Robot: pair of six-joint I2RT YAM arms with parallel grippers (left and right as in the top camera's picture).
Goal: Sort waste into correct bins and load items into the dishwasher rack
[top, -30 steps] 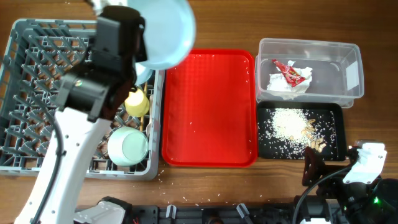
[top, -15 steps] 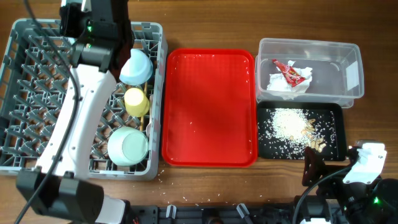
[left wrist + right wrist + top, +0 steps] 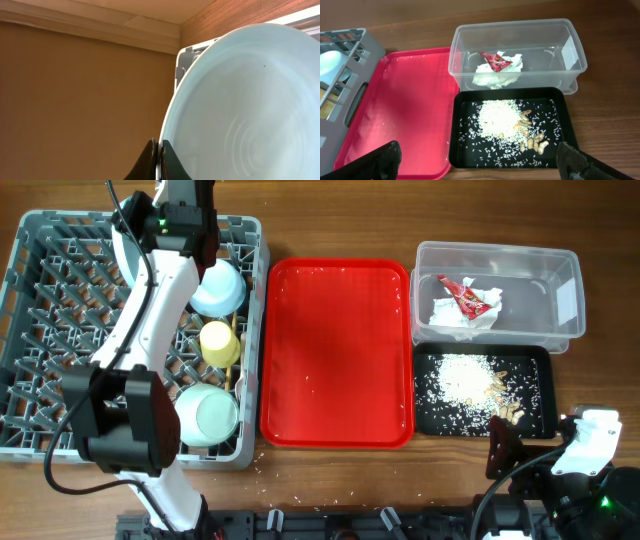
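- left pincer clamped narrow on the rim of the pale blue plate; the plate's face fills the wrist view to the right of the fingers; overhead shows it tilted over the middle of the rack's far side
- judgement: plate is stiff and smooth, likely slippery on such a thin edge pinch; may be light plastic or chippable ceramic, cannot tell; the rim is the only sensible hold, so lower it gently between pegs
- right pincer spread wide, holding nothing, high over the bench; black tray just ahead of it, clear tub beyond that
- counts: one plate; two bowls and one yellow cup, all in the rack on the near side of the left pincer
- one napkin and one red wrapper in the tub; one heap of rice scraps in the black tray
- one red tray between the pincers, only stray grains on it
- fork and chopsticks: cannot make out
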